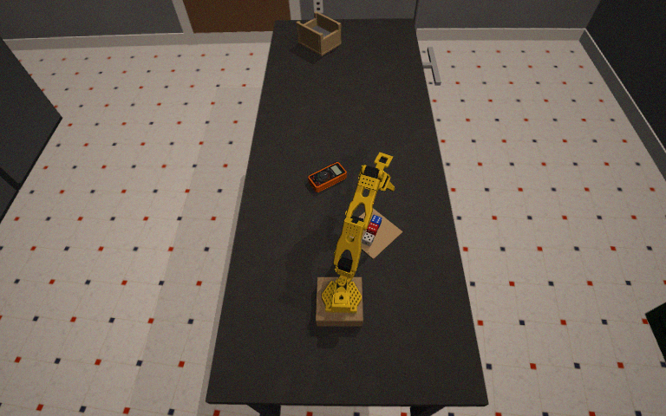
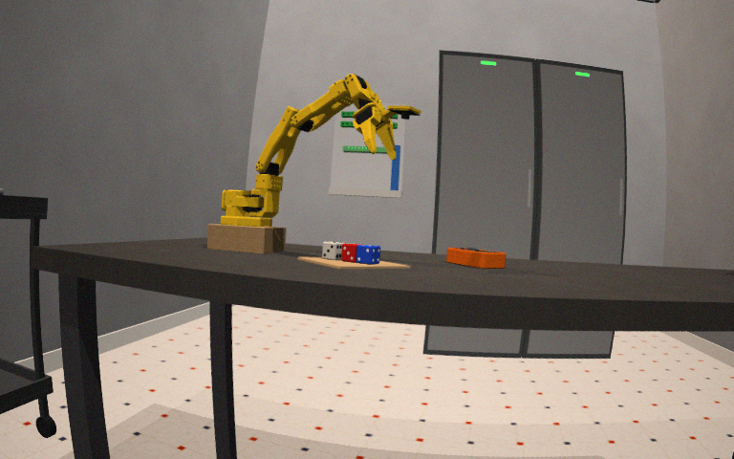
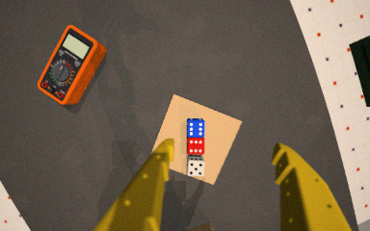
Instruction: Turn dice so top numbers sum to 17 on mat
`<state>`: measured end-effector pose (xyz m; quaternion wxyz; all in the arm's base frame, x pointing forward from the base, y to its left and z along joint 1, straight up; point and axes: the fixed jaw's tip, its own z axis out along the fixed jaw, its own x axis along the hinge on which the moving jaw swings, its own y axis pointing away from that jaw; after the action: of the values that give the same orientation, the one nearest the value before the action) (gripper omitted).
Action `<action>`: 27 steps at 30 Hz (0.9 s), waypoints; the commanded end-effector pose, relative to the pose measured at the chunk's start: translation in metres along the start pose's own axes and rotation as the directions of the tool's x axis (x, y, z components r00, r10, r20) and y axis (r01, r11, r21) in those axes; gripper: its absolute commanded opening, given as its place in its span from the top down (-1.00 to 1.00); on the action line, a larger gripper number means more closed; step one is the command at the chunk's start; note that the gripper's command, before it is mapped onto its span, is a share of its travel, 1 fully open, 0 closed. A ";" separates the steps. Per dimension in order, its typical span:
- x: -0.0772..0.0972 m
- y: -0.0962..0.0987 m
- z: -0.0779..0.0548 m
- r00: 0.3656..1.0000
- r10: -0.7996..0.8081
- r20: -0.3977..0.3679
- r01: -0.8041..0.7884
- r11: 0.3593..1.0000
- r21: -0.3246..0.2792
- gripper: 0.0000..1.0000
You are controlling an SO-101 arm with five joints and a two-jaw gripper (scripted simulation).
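Three dice stand flat in a row on the tan mat (image 1: 388, 232) (image 2: 319, 261) (image 3: 223, 130). The blue die (image 1: 375, 219) (image 2: 368, 254) (image 3: 196, 128) shows six on top. The red die (image 1: 372, 227) (image 2: 349, 252) (image 3: 196, 145), in the middle, shows six. The white die (image 1: 368, 238) (image 2: 331, 250) (image 3: 196, 166) shows five and sits close to the mat's edge, seemingly inside it. My gripper (image 2: 382, 154) (image 3: 223, 142) is open and empty, high above the table and beyond the dice. The arm hides the mat's left part in the top view.
An orange multimeter (image 1: 327, 176) (image 2: 475, 257) (image 3: 72, 64) lies on the table beyond the mat, to the left in the top view. An open wooden box (image 1: 319, 35) stands at the table's far end. My arm's base stands on a wooden block (image 1: 339, 318) (image 2: 246, 238).
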<state>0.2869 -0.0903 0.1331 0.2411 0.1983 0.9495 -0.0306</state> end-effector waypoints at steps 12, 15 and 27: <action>0.055 -0.002 0.077 0.937 -0.011 -0.350 0.019 1.000 0.021 0.30; 0.067 -0.003 0.088 0.913 -0.009 -0.407 0.021 0.999 0.025 0.30; 0.076 -0.004 0.096 0.895 -0.008 -0.446 0.022 0.999 0.028 0.30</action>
<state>0.2679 -0.0838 0.0159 0.0233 0.2043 0.9786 -0.0034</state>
